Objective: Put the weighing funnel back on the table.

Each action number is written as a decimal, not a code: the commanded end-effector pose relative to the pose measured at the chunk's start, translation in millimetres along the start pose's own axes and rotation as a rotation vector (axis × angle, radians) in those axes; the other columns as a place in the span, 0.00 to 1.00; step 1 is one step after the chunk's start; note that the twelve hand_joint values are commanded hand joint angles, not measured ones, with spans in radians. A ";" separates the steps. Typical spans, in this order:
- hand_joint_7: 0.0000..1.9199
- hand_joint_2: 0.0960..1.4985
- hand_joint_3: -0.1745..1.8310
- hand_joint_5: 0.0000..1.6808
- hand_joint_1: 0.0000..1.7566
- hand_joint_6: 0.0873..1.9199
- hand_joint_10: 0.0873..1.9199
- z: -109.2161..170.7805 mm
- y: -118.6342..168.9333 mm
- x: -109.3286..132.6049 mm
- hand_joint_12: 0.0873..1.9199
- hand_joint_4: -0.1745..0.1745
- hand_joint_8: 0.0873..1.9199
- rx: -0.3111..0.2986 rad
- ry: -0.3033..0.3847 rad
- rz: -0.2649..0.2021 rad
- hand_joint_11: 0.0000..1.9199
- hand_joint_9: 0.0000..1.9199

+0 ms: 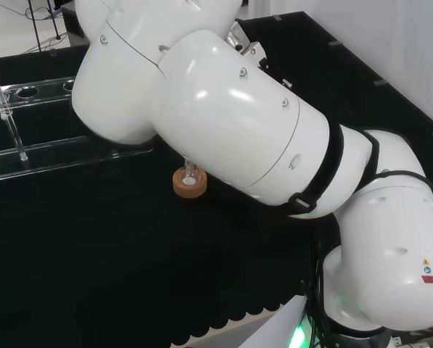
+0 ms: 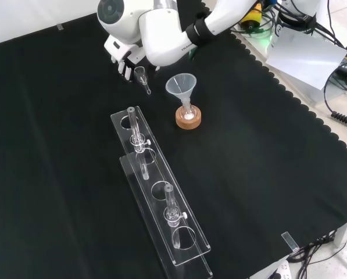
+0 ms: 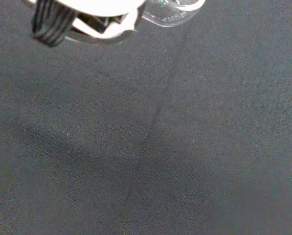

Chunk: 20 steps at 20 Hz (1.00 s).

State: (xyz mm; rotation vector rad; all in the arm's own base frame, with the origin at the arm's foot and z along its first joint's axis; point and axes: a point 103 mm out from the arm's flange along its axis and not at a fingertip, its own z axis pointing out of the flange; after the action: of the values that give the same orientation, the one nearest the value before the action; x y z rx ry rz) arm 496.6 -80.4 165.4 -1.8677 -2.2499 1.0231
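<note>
In the front view the black and white hand (image 2: 122,60) reaches down at the top of the cloth, under the arm's white link. The weighing funnel (image 2: 142,76), a small clear scoop with a short stem, sits at its fingertips, stem slanting toward the rack. The fingers look curled against its cup. It is low over the cloth; I cannot tell whether it touches. The wrist view has the clear weighing funnel (image 3: 172,11) beside a part of the hand (image 3: 87,14), with black cloth close below.
The big funnel (image 2: 181,85) stands in a small flask on a cork ring (image 2: 188,119), just right of the hand in the front view; cork ring (image 1: 189,183) under the arm link. A clear tube rack (image 2: 159,195) holding glass tubes runs down the cloth.
</note>
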 end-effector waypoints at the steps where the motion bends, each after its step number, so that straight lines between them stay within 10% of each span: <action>1: 0.42 0.41 0.47 0.67 0.62 0.49 0.17 11.9 13.4 -1.3 0.52 0.97 0.32 0.005 0.012 -0.011 0.44 0.59; 20: 0.42 0.41 0.47 0.66 0.62 0.49 0.17 38.6 32.1 -9.8 0.52 0.95 0.32 0.035 0.072 0.000 0.44 0.59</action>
State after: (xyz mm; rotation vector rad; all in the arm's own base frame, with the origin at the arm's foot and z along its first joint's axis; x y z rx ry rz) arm 509.2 -104.1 125.4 -1.8677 -2.1810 0.9818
